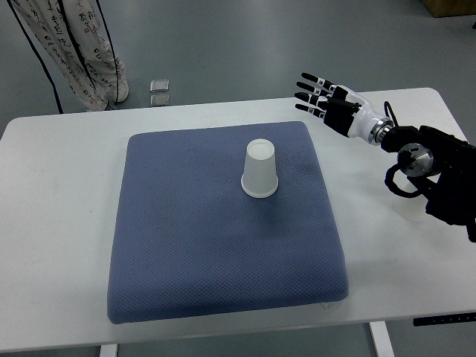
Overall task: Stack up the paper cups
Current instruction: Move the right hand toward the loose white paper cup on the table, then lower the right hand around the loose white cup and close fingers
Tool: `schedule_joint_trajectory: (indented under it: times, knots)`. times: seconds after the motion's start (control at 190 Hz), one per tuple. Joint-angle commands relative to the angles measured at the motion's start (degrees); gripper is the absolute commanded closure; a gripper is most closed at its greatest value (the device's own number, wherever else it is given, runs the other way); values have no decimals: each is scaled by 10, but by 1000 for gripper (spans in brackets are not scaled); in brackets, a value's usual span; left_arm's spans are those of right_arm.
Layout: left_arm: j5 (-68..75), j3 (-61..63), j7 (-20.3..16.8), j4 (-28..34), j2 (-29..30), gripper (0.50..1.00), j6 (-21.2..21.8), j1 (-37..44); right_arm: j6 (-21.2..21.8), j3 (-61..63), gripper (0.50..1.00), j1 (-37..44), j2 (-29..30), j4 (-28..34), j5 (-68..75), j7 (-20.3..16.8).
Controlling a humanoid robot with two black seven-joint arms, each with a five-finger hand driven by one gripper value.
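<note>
1. Cut off first: the right arm's black housing runs out of frame at 3 o'clock, and the person (pixel 74 52) at 11 o'clock shows only as patterned trouser legs and a shoe.
2. Can't tell whether the white paper cup (pixel 260 169) is a single cup or a stack. No readable print on it.
3. It stands upside down, in the upper right part of the blue pad (pixel 223 245).
4. Pad's a dimpled, rounded square cushion on the white surface (pixel 59 223).
5. Right hand (pixel 331 104) hovers at 2 o'clock, fingers (pixel 312 80) straight and spread, holding nothing, well apart from the cup.
6. Two small clear squarish things (pixel 159 92) lie on the grey floor at 11 o'clock, too small to identify.
</note>
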Motion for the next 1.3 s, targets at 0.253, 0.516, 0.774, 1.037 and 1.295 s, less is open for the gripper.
schedule_joint_trajectory:
  times: [0.253,0.516,0.774,1.037,1.295]
  knots:
    - [0,0,0,0,0,500,0,0,27,-1,585,16,-51,1,-98,17]
    - [0,0,0,0,0,500,0,0,39,-2,585,31,-124,22,-401,58]
    - [0,0,0,0,0,500,0,0,34,-39,585,66,-230,183,-633,65]
    - [0,0,0,0,0,500,0,0,29,-168,585,124,-317,269,-712,66]
    - [-1,0,0,0,0,500,0,0,7,-215,585,127,-350,299,-780,67]
